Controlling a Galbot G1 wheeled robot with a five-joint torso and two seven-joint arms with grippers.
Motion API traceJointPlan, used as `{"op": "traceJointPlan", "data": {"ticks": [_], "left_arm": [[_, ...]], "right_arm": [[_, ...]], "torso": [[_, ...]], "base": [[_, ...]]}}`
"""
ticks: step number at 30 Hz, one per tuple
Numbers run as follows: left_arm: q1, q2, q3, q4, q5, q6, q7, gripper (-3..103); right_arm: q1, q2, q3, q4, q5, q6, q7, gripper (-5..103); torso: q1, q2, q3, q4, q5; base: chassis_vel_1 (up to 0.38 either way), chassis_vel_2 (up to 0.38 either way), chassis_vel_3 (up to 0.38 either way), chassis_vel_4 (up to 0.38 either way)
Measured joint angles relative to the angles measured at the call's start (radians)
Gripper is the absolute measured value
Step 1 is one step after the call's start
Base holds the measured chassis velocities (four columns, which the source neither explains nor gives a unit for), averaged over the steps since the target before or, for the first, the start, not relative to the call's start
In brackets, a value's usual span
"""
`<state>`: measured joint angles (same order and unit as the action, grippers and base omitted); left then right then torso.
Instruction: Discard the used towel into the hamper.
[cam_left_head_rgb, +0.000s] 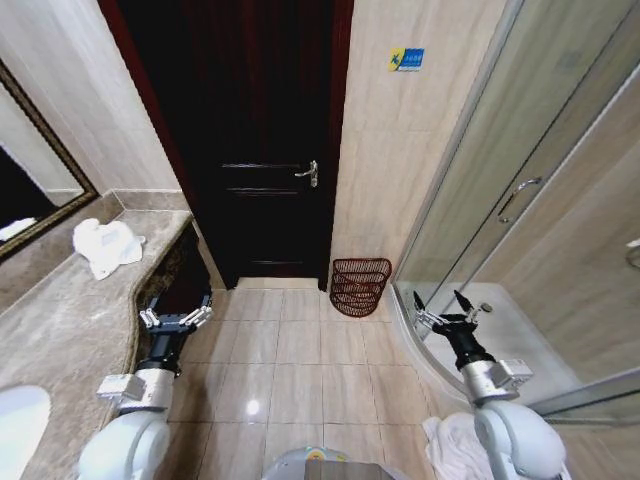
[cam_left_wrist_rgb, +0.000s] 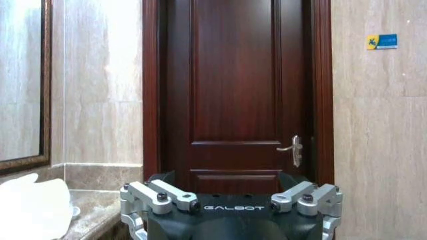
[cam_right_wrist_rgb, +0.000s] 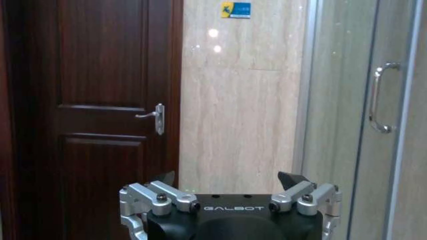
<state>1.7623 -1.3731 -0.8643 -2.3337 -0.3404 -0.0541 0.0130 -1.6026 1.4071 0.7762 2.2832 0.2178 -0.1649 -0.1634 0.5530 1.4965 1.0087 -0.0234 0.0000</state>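
The towel (cam_left_head_rgb: 105, 246) is a crumpled white heap on the marble counter (cam_left_head_rgb: 70, 310) at the left; it also shows at the edge of the left wrist view (cam_left_wrist_rgb: 32, 207). The hamper (cam_left_head_rgb: 360, 286), a dark red-brown wire basket, stands on the floor against the wall just right of the door. My left gripper (cam_left_head_rgb: 176, 317) hovers open and empty beside the counter's edge, below and right of the towel. My right gripper (cam_left_head_rgb: 447, 307) is open and empty too, held up high to the right of the hamper, in front of the shower.
A dark wooden door (cam_left_head_rgb: 265, 150) is closed straight ahead. A glass shower enclosure (cam_left_head_rgb: 520, 200) lines the right side, a framed mirror (cam_left_head_rgb: 30, 190) the left. A white basin (cam_left_head_rgb: 20, 420) sits in the near counter. A white cloth (cam_left_head_rgb: 448, 445) lies on the floor by my base. Tiled floor (cam_left_head_rgb: 300, 350) lies between.
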Motion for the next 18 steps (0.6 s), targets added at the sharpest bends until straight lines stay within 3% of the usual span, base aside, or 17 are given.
{"op": "traceJointPlan", "data": {"ticks": [18], "left_arm": [[-0.004, -0.003, 0.001, -0.003, 0.021, -0.008, 0.012, 100]], "right_arm": [[-0.001, 0.006, -0.009, -0.021, -0.032, 0.01, -0.01, 100]], "torso": [[0.0, 0.0, 0.0, -0.0001, 0.0]], "base": [[0.0, 0.0, 0.0, 0.0]]}}
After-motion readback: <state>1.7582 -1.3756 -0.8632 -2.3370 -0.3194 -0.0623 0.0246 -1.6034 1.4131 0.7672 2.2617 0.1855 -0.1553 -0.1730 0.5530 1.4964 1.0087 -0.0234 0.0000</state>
